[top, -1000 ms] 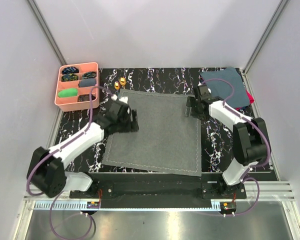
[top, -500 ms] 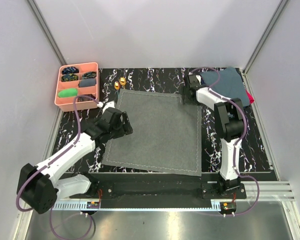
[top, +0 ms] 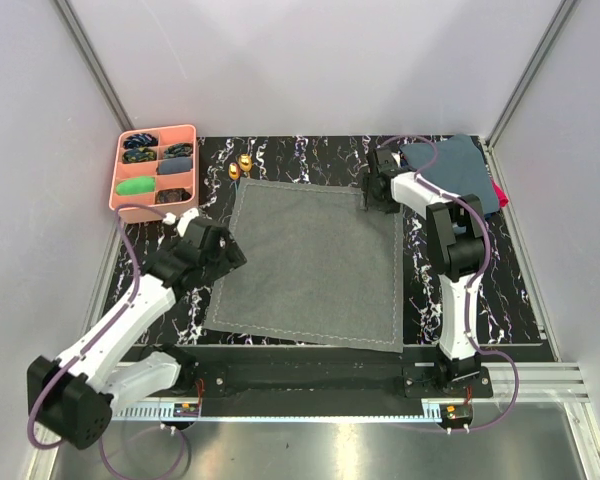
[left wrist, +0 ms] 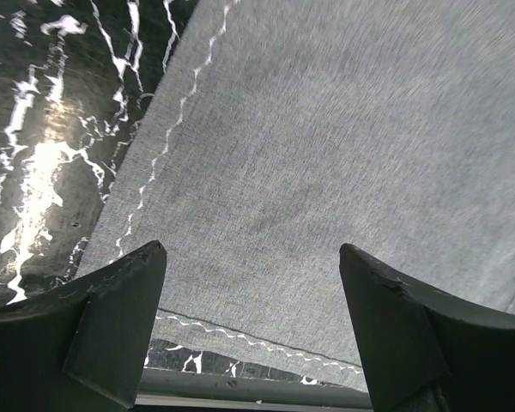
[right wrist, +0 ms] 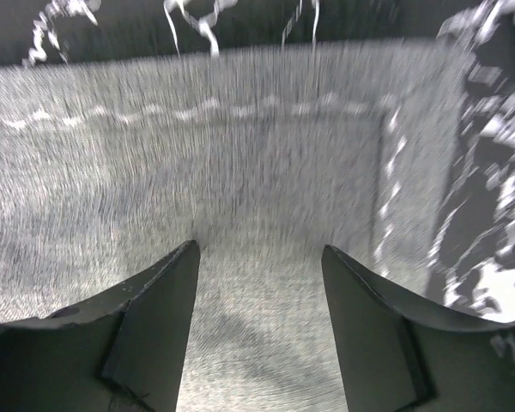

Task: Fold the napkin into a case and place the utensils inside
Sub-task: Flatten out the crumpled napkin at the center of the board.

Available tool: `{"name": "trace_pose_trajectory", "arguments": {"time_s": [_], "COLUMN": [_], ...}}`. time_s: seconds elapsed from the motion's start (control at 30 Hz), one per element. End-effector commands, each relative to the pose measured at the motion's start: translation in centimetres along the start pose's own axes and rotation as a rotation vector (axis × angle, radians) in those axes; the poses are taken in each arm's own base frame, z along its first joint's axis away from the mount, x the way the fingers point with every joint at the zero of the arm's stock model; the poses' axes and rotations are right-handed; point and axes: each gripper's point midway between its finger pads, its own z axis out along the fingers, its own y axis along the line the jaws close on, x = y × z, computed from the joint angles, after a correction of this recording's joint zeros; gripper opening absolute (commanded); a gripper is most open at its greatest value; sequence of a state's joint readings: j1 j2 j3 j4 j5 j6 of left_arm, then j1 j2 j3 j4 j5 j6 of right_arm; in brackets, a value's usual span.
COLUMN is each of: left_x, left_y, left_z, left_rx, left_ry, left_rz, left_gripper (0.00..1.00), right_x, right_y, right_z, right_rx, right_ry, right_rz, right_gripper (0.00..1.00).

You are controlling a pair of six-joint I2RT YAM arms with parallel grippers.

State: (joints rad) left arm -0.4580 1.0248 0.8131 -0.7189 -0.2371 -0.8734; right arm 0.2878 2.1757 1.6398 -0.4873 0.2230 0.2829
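While the grey napkin (top: 310,255) lies flat and unfolded in the middle of the black, white-veined counter (top: 280,155), we see both claws close to it. The left claw (top: 225,255) hangs over the napkin's left edge, down toward its near left corner. In its wrist view, its fingers (left wrist: 120,318) stand wide apart with only flat grey cloth and the pale stitched hem between them, so it holds nothing. The right claw (top: 373,195) sits at the napkin's far right corner. In its wrist view the picture is blurry, but we can see a gap between its two fingers (right wrist: 154,318), with the corner hem just ahead. It grips nothing, and we cannot tell if it touches the cloth. The two little gold utensils (top: 240,165) lie side by side on the counter just past the napkin's far left corner. A pink tray (top: 130,213) sits at the far left, and a dark blue cloth (top: 455,165) lies at the far right.
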Motion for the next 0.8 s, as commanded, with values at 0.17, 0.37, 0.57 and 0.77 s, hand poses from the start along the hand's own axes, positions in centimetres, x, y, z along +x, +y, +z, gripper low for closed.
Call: {"name": "trace_pose_trajectory", "arguments": {"time_s": [0.17, 0.37, 0.57, 0.77], "left_x": [-1.8, -1.4, 2.4, 7.4], "left_y": [2.0, 3.2, 3.6, 5.0], "left_z": [-1.8, -0.7, 2.1, 3.1], "left_rx": [-0.042, -0.09, -0.112, -0.176], "left_ry": [-0.102, -0.081, 0.079, 0.249], "left_rz": [-0.113, -0.183, -0.189, -0.145], "left_gripper": [0.96, 0.98, 0.91, 0.8], "right_x": [-0.7, -5.0, -9.2, -4.5], "right_y": [0.1, -0.1, 0.6, -3.2], "right_z": [1.5, 4.0, -0.1, -8.1], "right_rx": [-0.006, -0.015, -0.046, 0.084], "right_ry": [-0.002, -0.08, -0.113, -0.019], "right_rz": [0.179, 0.084, 0.069, 0.227], "right_gripper": [0.7, 0.7, 0.82, 1.0]}}
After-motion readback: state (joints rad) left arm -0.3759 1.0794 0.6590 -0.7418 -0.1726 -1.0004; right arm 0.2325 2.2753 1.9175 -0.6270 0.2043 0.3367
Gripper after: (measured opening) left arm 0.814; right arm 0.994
